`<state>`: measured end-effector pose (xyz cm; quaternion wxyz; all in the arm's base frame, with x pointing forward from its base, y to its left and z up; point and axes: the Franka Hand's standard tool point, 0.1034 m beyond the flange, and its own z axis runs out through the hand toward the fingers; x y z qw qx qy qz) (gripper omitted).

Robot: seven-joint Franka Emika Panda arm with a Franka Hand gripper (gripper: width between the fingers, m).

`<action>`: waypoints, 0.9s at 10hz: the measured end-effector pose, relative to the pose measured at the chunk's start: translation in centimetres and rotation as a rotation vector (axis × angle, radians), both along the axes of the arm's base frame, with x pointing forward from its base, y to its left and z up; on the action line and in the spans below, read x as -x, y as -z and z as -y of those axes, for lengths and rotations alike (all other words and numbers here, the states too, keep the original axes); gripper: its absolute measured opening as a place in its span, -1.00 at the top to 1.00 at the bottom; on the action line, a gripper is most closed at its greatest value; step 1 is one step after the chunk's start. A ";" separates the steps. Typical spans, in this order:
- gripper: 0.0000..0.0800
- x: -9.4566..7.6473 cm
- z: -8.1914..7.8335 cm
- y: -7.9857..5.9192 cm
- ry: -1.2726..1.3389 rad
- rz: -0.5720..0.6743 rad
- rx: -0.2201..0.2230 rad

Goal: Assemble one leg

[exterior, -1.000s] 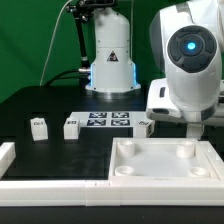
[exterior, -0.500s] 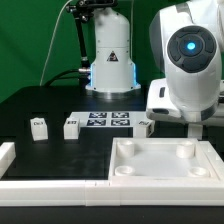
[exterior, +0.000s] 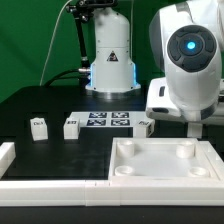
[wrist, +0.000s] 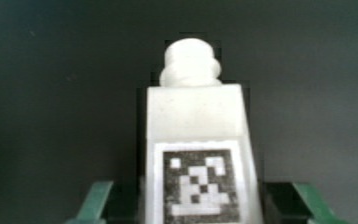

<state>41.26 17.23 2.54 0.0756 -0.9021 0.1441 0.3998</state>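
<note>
In the wrist view a leg, a white block with a black-and-white tag on its face and a round peg at its far end, lies on the black table between my green fingertips. My gripper is closed on the leg. In the exterior view the gripper hangs low at the right behind the white panel, and that leg shows just below the gripper. Three other legs show: one, a second and a third.
The marker board lies between the legs. A white L-shaped rail runs along the front left. The robot base stands at the back. The arm's big white body fills the exterior view's right.
</note>
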 end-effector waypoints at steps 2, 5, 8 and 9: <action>0.27 -0.7 0.8 -3.1 0.000 -0.023 -0.013; 0.27 -1.4 1.1 -4.4 0.011 -0.013 -0.009; 0.27 -2.7 0.9 -3.9 0.023 0.185 0.027; 0.27 -3.1 1.7 -2.9 0.009 0.286 0.060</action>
